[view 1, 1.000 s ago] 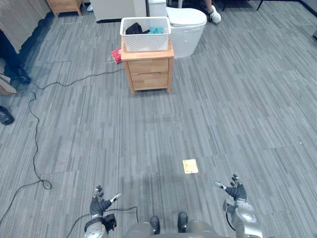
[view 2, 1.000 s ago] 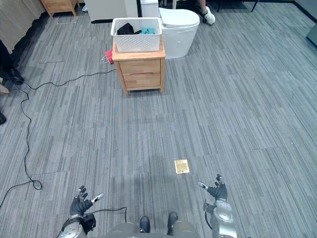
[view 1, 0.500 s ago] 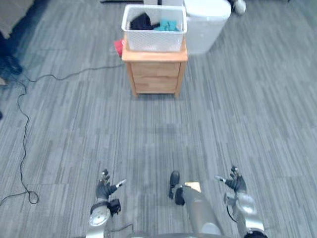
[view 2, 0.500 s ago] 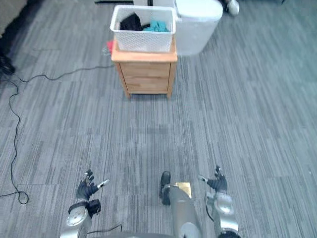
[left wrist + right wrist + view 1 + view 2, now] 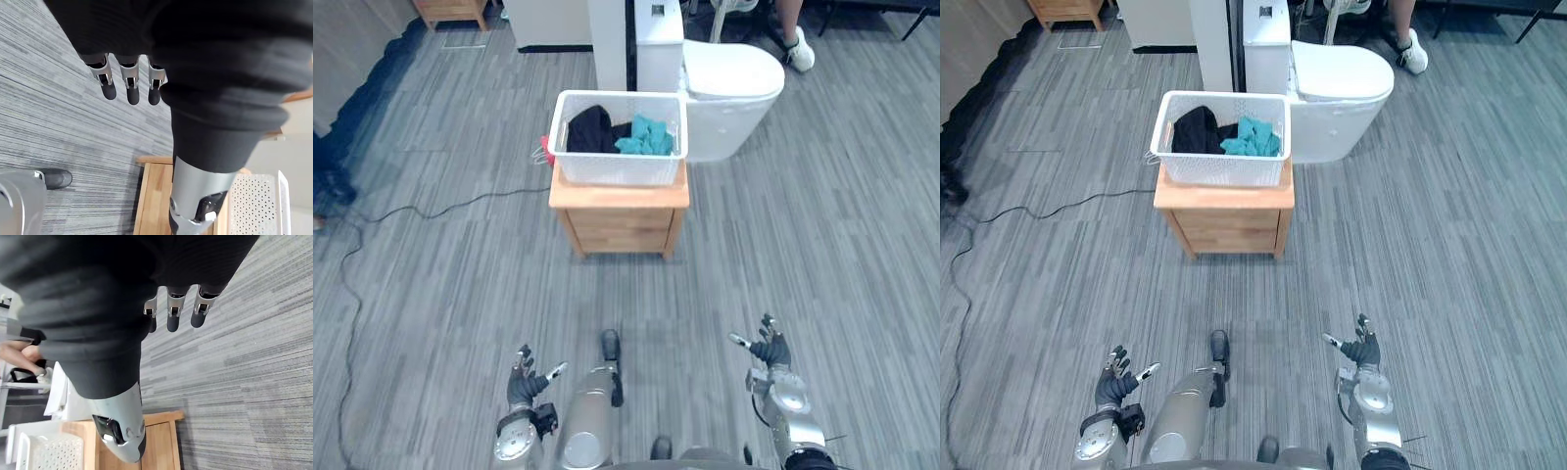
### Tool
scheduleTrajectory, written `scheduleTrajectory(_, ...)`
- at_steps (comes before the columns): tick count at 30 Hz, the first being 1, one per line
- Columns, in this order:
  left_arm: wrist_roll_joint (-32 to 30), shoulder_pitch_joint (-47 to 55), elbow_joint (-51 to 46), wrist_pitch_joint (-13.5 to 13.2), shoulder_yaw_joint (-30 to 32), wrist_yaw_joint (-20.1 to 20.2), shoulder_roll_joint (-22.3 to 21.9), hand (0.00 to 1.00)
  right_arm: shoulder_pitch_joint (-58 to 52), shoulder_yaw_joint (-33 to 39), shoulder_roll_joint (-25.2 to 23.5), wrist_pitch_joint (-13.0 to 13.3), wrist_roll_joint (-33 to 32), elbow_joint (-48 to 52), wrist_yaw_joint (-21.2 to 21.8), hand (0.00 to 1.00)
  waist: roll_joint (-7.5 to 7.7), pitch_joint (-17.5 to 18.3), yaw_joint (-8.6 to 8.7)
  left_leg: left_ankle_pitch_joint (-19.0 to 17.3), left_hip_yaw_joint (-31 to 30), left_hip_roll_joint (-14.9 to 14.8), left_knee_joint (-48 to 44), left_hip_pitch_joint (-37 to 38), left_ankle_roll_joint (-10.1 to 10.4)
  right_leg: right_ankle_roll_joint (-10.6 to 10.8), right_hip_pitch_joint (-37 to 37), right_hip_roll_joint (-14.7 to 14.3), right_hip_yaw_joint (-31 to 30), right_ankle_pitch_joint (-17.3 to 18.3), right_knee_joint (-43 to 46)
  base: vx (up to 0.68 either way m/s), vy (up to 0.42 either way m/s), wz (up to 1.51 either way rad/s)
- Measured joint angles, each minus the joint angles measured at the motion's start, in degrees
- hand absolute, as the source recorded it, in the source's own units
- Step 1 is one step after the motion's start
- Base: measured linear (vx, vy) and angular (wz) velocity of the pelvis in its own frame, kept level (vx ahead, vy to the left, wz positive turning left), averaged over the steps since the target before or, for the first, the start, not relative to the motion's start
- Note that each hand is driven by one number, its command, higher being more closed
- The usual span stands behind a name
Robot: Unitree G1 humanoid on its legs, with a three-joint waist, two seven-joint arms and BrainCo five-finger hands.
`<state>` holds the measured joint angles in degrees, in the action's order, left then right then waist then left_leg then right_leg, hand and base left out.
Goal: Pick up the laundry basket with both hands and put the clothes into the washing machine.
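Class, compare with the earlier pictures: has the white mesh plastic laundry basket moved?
No. The white mesh laundry basket still sits on the small wooden drawer cabinet; the whole view shifted, so the camera moved.

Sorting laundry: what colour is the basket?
White basket, clearest in the right eye view.

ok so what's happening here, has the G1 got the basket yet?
Not yet. The white laundry basket sits on a small wooden cabinet ahead of the robot, with a black garment and a teal garment inside. The left hand and right hand are both open, fingers spread, holding nothing, at about the height of the cabinet top and well short of the basket. A white toilet stands just behind the cabinet, and a person's shoe shows past it.
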<state>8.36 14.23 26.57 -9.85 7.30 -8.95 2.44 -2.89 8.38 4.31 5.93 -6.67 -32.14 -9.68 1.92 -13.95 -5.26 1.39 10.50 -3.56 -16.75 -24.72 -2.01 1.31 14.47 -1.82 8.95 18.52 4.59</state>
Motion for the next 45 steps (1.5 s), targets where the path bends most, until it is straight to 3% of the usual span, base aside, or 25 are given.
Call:
scheduleTrajectory(1,-0.02,-0.48,0.04,0.27,-0.72,0.04,0.01,0.0,-1.0,0.53,-0.78,-0.07,0.03,-0.74,-0.07,0.0,1.0,0.59,0.01,-0.71,0.61,0.94,-2.45,0.88,-0.83,2.32,-3.08,2.66,0.73,2.05,10.86,0.57,0.179,-0.02)
scheduleTrajectory(2,-0.03,-0.8,0.04,0.46,-1.31,0.13,0.09,0.0,-1.31,0.74,-1.12,-0.13,0.07,-0.89,-0.08,0.0,1.37,0.73,0.15,-2.43,0.59,1.83,-3.08,1.82,-1.65,2.59,-5.72,4.16,0.78,1.9,18.61,0.82,0.298,0.14)
scheduleTrajectory(3,-0.04,-1.16,0.11,0.53,-2.81,0.11,0.79,0.0,-1.92,0.5,-1.81,-0.21,0.3,-0.99,-0.02,0.0,2.13,0.95,1.39,-5.97,0.61,4.03,-4.2,5.29,-3.35,3.32,-14.08,8.3,0.29,-4.26,40.68,0.67,0.257,0.2)
scheduleTrajectory(5,-0.03,-1.81,0.51,0.63,-3.24,-0.06,1.41,0.0,-1.78,-0.3,-1.92,-0.42,0.41,-1.14,-0.04,0.0,1.72,0.62,3.0,-10.12,0.7,5.23,-5.55,11.3,-4.77,1.08,-20.97,12.02,0.3,-5.52,58.25,0.71,0.256,0.21)
scheduleTrajectory(7,-0.03,-2.02,0.43,0.6,-3.24,-0.22,1.86,0.0,-1.93,-0.47,-2.69,-0.32,0.5,-0.54,-0.05,0.0,1.0,0.2,3.76,-12.51,0.33,5.26,-4.12,18.57,-5.51,-0.29,-25.16,11.8,0.53,-4.96,62.25,0.59,0.164,0.11)
scheduleTrajectory(9,-0.03,-2.31,-0.08,0.44,-3.16,-0.2,2.67,0.0,-1.67,-0.47,-3.15,0.03,0.52,-0.05,-0.05,0.0,0.69,0.27,5.0,-12.85,-1.13,5.25,-0.79,24.52,-5.79,-0.04,-29.28,10.89,2.56,-4.1,54.59,0.53,0.086,0.44)
scheduleTrajectory(10,-0.04,-2.76,-0.05,0.42,-3.17,-0.15,3.0,0.0,-1.7,-0.36,-3.11,0.03,0.5,-0.08,-0.04,0.0,0.6,0.29,5.31,-13.28,-2.09,5.21,0.36,26.2,-4.99,0.51,-30.64,10.04,3.95,-3.76,48.32,0.62,0.037,0.69)
scheduleTrajectory(12,-0.04,-3.17,0.02,0.41,-2.42,-0.12,3.02,0.0,-2.26,0.03,-3.32,-0.03,0.49,-0.44,-0.05,0.0,0.83,0.46,5.58,-15.37,-3.15,5.45,0.75,28.62,-1.48,0.11,-30.46,7.02,4.64,-5.64,30.01,0.58,-0.002,0.58)
scheduleTrajectory(13,-0.07,-2.43,-0.01,0.45,-1.58,-0.09,3.44,0.0,-3.8,0.03,-4.1,-0.1,0.47,-0.36,-0.06,0.0,3.07,1.83,4.67,-16.45,-3.37,6.93,0.03,29.42,0.18,-3.71,-29.82,5.8,4.41,-14.17,18.29,0.55,-0.04,0.38)
scheduleTrajectory(14,-0.06,-2.51,0.99,0.81,-0.33,-0.21,1.85,0.0,-4.98,0.21,-3.4,-0.51,0.46,-0.58,-0.04,0.0,2.05,2.52,4.07,-18.11,-4.0,5.97,-2.58,30.09,1.63,-5.94,-28.43,5.26,5.73,-14.64,17.44,0.56,-0.041,0.32)
scheduleTrajectory(16,-0.09,-1.44,0.69,0.61,0.0,-0.22,0.35,0.0,-5.75,-0.11,-3.27,-0.69,0.43,1.39,-0.05,0.0,0.33,2.8,4.36,-18.02,-3.77,4.15,-11.58,27.41,2.74,-5.13,-25.09,4.66,6.87,-12.3,15.18,0.5,-0.024,0.29)
scheduleTrajectory(17,-0.08,-1.41,0.64,0.6,0.13,-0.12,-0.52,0.0,-5.82,-0.32,-3.03,-0.72,0.34,2.63,-0.08,0.0,-0.79,2.43,4.21,-17.81,-3.19,2.02,-22.62,22.25,5.3,-5.1,-22.85,4.12,7.13,-11.65,13.43,0.52,0.01,0.17)
scheduleTrajectory(18,-0.07,-1.42,0.33,0.59,0.29,-0.07,-1.0,0.0,-5.61,-0.47,-3.2,-0.77,0.23,2.99,-0.08,0.0,-1.16,2.49,3.57,-18.72,-1.62,-1.13,-29.79,18.63,5.17,-5.34,-20.67,3.31,6.86,-11.43,11.85,0.41,0.019,-0.01)
scheduleTrajectory(19,-0.07,-1.3,0.32,0.6,0.36,-0.05,-1.09,0.0,-5.62,-0.44,-3.38,-0.77,0.15,3.35,-0.1,0.0,-1.08,2.5,2.89,-19.02,-1.34,-2.48,-31.02,17.57,4.68,-5.33,-19.64,3.12,6.56,-11.44,11.15,0.38,0.03,-0.29)
scheduleTrajectory(21,-0.06,-1.11,-0.22,0.58,0.43,-0.01,-1.14,0.0,-5.41,-0.34,-3.39,-0.7,-0.06,4.49,-0.13,0.0,-0.46,2.48,2.09,-19.3,-1.26,-5.86,-29.19,15.63,4.2,-5.31,-17.03,3.32,5.31,-11.45,9.45,0.31,0.032,-0.33)
scheduleTrajectory(22,-0.06,-1.09,-0.21,0.59,0.62,0.01,-1.18,0.0,-5.11,-0.21,-3.43,-0.62,-0.06,4.57,-0.16,0.0,-0.21,2.49,1.44,-19.43,-2.02,-6.67,-23.47,15.42,3.94,-5.14,-16.1,3.89,4.73,-11.41,9.09,0.28,0.113,-0.37)
scheduleTrajectory(23,-0.06,-1.12,-0.2,0.59,0.69,0.01,-1.27,0.0,-5.09,0.2,-3.24,-0.62,-0.06,4.56,-0.15,0.0,-0.47,2.63,1.3,-18.45,-3.24,-7.42,-16.64,15.7,4.84,-4.5,-15.7,4.18,4.33,-11.33,9.11,0.31,0.196,-0.39)
scheduleTrajectory(24,-0.04,-1.01,-0.2,0.56,0.92,0.01,-1.67,0.0,-5.43,1.23,-3.02,-0.61,-0.03,5.01,-0.2,0.0,-1.89,3.57,1.54,-11.7,-4.21,-8.69,-5.86,16.68,5.88,-2.29,-15.49,3.71,4.21,-10.43,9.08,0.24,0.208,-0.32)
scheduleTrajectory(25,0.0,-1.02,0.03,0.57,1.39,0.0,-1.7,0.0,-5.44,2.21,-3.18,-0.78,-0.02,4.89,-0.21,0.0,-1.45,3.82,1.43,-13.07,-5.3,-8.08,-3.87,17.92,7.83,-0.57,-15.31,4.07,3.38,-9.36,8.9,0.24,0.223,-0.2)
scheduleTrajectory(27,-0.03,-1.15,-0.04,0.6,1.68,0.02,-1.0,0.0,-6.91,2.35,-4.54,-0.94,0.0,6.24,-0.18,0.0,0.18,4.53,1.86,-12.36,-4.51,-5.37,-1.21,19.69,7.1,0.65,-13.97,6.48,3.44,-10.15,6.73,0.22,0.217,0.03)
scheduleTrajectory(30,-0.03,-0.68,-0.65,0.59,1.8,0.01,-0.34,0.0,-7.58,2.35,-4.67,-0.95,0.0,6.96,-0.2,0.0,0.57,5.33,1.64,-12.36,-2.95,-3.28,1.08,22.41,7.09,2.24,-11.24,8.31,2.86,-11.13,3.56,0.13,0.151,-0.01)
scheduleTrajectory(37,-0.04,1.53,-8.19,0.32,1.02,0.14,1.19,0.0,-7.33,2.0,-3.56,-0.5,0.64,13.27,-0.27,0.0,0.53,6.06,1.66,-10.17,-1.77,-3.21,7.07,25.77,6.54,2.51,-10.64,7.96,1.23,-11.78,1.63,0.02,-0.009,-0.12)
scheduleTrajectory(41,-0.2,1.14,-7.81,0.31,-2.14,0.12,1.32,0.0,-4.01,-0.18,-0.65,-0.06,3.14,10.91,-0.25,0.0,-0.17,6.73,3.28,-7.09,-1.88,-2.71,11.99,27.27,6.67,2.03,-10.83,7.26,0.87,-13.04,0.1,-0.04,-0.035,-0.03)
scheduleTrajectory(45,-2.8,-2.29,-5.46,0.33,-5.38,0.06,2.2,0.0,-0.51,-1.44,1.08,-0.2,5.29,6.59,-0.24,0.0,-0.58,6.71,3.49,-4.69,-1.82,-2.27,14.74,26.71,6.2,2.0,-12.26,6.89,0.4,-14.86,-1.07,-0.1,-0.011,-0.04)
